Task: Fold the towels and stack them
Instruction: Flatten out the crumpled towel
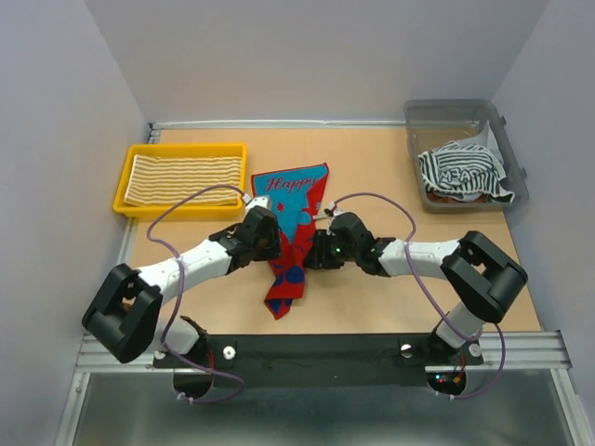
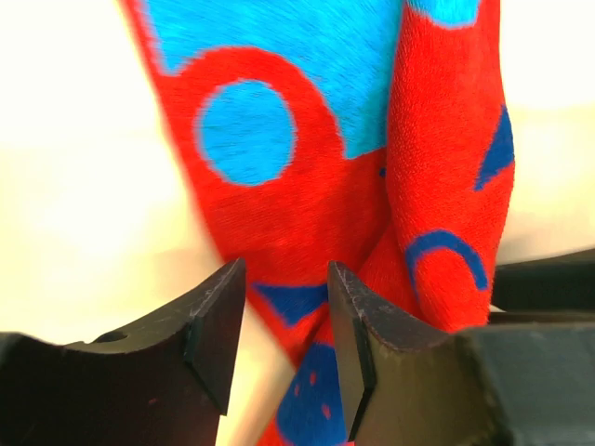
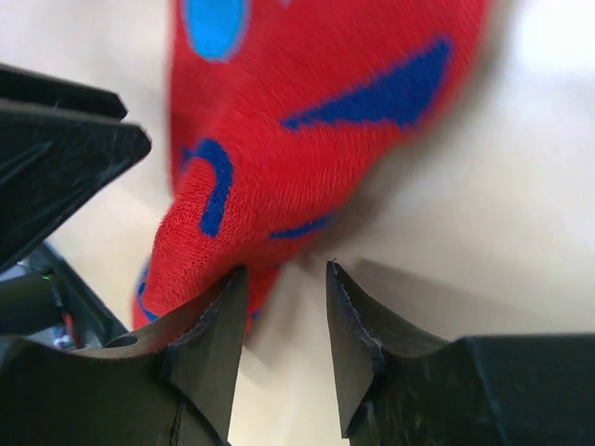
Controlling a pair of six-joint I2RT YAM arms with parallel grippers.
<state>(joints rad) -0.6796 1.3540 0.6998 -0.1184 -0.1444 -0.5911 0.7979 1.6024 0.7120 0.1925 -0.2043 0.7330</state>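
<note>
From above, the red-blue towel lay at the centre of the table. Its long axis ran from a flat, wide end at upper centre down to a bunched, narrow tail at lower centre. The left gripper met its middle from the left and the right gripper from the right, about equally near. A yellow-cream striped towel lay in the yellow tray at upper left, and a black-white striped towel sat in the grey bin at upper right. In the left wrist view, the left gripper had its jaws parted, apparently pinching nothing, with the red-blue towel spread ahead and a raised fold at the right. In the right wrist view, the right gripper was likewise spread, with bare table in the gap. The red-blue towel lay ahead and to the left, its fold just touching the left finger. Any next grasp probably had to take the sides across that axis.
</note>
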